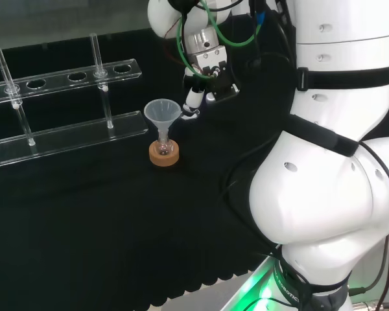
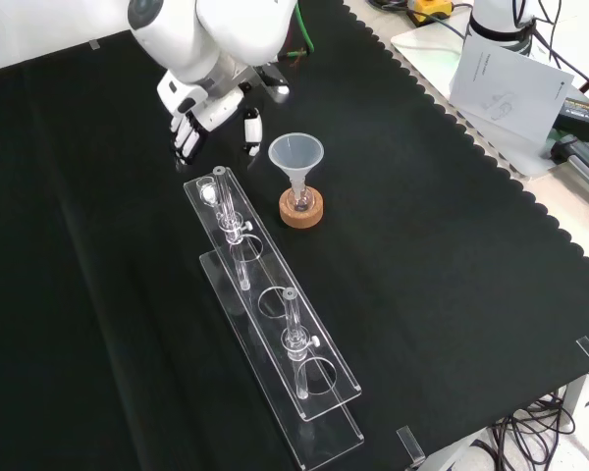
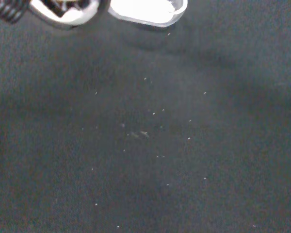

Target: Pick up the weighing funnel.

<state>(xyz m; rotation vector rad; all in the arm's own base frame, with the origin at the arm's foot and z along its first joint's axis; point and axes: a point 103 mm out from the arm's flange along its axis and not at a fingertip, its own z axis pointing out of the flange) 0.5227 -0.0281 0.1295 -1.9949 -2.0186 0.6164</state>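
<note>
Clear acrylic test-tube rack (image 2: pixel 275 324) stands nearest in the front view, the funnel (image 2: pixel 295 155) on its cork ring (image 2: pixel 301 210) just beyond, and the hand (image 2: pixel 208 106) farthest, fingers relaxed and empty above the black cloth (image 2: pixel 422 255); judged step is the approach, and the next move calls for locating the weighing funnel, whose position can be seen.

Arm (image 1: pixel 324 194): glossy white, rounded links parted by narrow black bands (image 1: pixel 340 72) and dotted with small recessed screw holes (image 1: pixel 324 28); one link ends in a round grey cap (image 2: pixel 147 12), and a green glow (image 1: pixel 262 293) lights the base. Green cables (image 1: pixel 240 45), a thin red wire (image 1: pixel 179 32) and a blue fitting (image 1: pixel 259 16) cluster at the wrist. Hand (image 2: pixel 204 106): white shells over black parts, with fingers (image 2: pixel 185 139) banded in white and black, and a metallic wrist collar (image 1: pixel 204 44) above it.
</note>
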